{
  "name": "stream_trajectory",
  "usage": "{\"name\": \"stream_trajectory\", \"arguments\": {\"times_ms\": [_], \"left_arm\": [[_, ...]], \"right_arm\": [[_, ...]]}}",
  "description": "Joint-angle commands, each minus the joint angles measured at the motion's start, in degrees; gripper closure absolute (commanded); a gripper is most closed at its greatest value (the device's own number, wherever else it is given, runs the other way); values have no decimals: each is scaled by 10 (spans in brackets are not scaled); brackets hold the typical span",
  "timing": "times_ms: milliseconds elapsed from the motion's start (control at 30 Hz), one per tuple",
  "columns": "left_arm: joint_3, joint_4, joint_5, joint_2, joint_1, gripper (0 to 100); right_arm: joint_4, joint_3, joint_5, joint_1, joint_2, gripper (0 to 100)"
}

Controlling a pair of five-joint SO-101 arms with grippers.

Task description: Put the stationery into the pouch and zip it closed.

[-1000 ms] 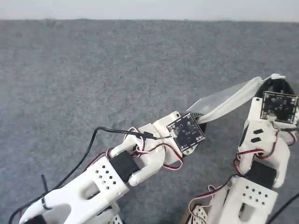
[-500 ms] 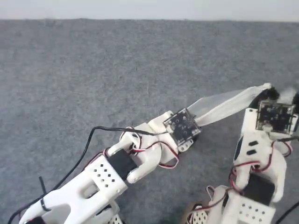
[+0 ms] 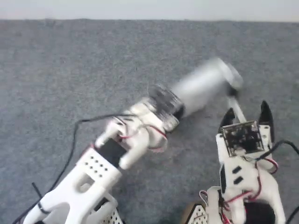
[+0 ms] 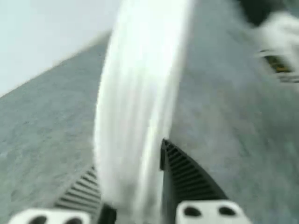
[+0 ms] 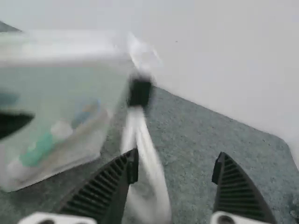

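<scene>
While left hand [image 4: 128,158] lets go of pouch [image 3: 201,86], right hand [image 3: 246,112] gapes.

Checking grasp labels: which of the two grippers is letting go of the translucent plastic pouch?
The left gripper, part open around the translucent plastic pouch; the right gripper stands open, clamping nothing.
</scene>
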Motion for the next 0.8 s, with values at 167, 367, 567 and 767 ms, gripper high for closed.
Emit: {"name": "stream_trajectory", "arguments": {"times_ms": [167,367,567,767], "left_arm": [[-148,126,59,-10,-115,848],[-178,190,99,-10,-215,769],[-295,314,99,-13,-316,757],[-342,371,84,-111,-367,761]], "right_arm": [[80,-68,10,-13,0,746],[106,-66,10,-14,0,749],[116,-63,8,-14,0,749],[151,-63,5,-14,0,753]]}}
